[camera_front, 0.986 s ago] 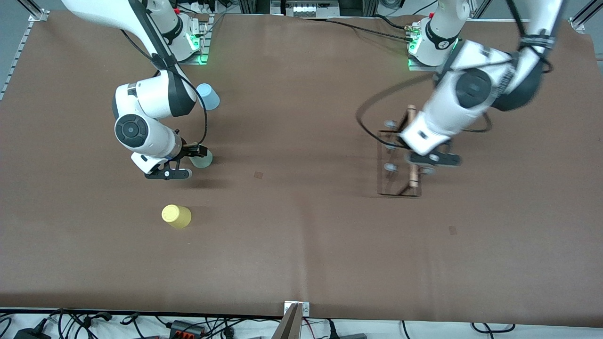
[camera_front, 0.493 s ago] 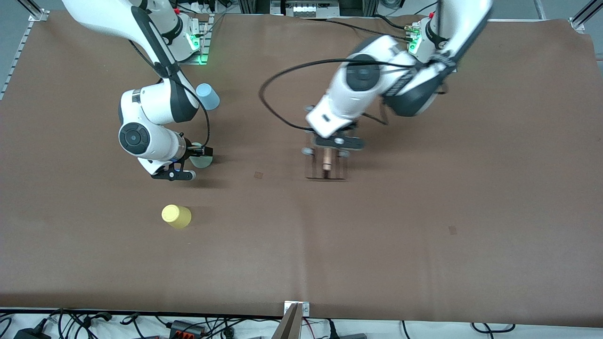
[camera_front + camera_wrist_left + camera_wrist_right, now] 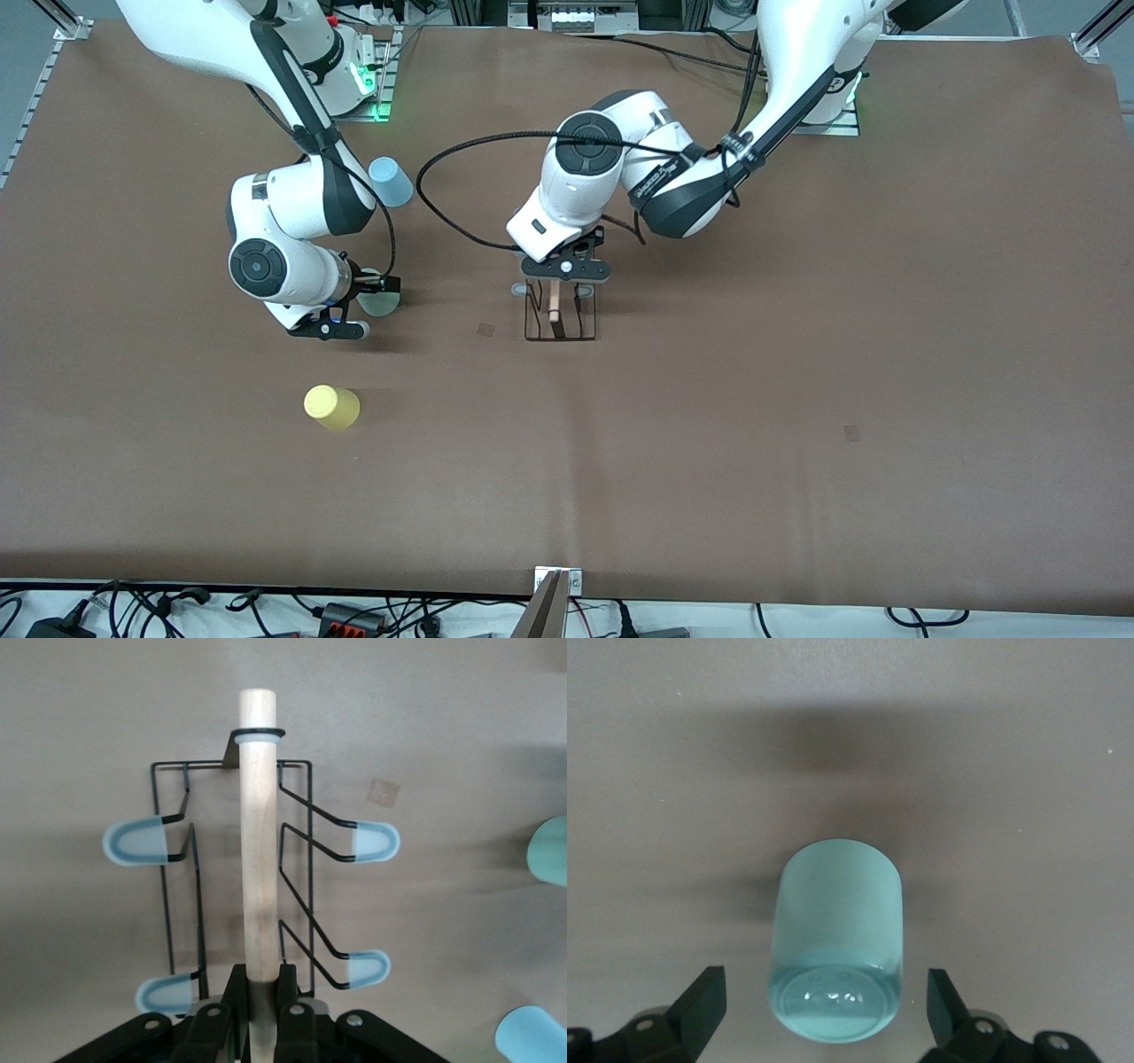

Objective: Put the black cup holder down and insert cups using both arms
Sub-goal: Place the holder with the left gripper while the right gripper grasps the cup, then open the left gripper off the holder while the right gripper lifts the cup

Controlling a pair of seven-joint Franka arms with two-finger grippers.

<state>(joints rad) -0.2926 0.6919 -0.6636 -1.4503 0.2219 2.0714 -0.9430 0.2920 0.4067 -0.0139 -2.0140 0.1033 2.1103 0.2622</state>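
Observation:
My left gripper (image 3: 564, 268) is shut on the wooden top bar of the black cup holder (image 3: 559, 312) at the table's middle; in the left wrist view the bar (image 3: 260, 833) runs between my closed fingers (image 3: 236, 992), with pale pegs on both sides. My right gripper (image 3: 365, 306) is open, its fingers (image 3: 702, 1003) on either side of the mint green cup (image 3: 837, 935), which stands upside down on the table (image 3: 379, 301). The light blue cup (image 3: 390, 181) is near the right arm's base. The yellow cup (image 3: 330, 407) lies nearer the front camera.
A brown mat (image 3: 709, 425) covers the whole table. A small dark square mark (image 3: 485, 330) lies beside the holder. Cables and plugs (image 3: 266, 611) run along the table's front edge.
My left arm has swung the cup holder from its own end of the table to the middle. My right gripper has stayed around the mint green cup, shifting only slightly.

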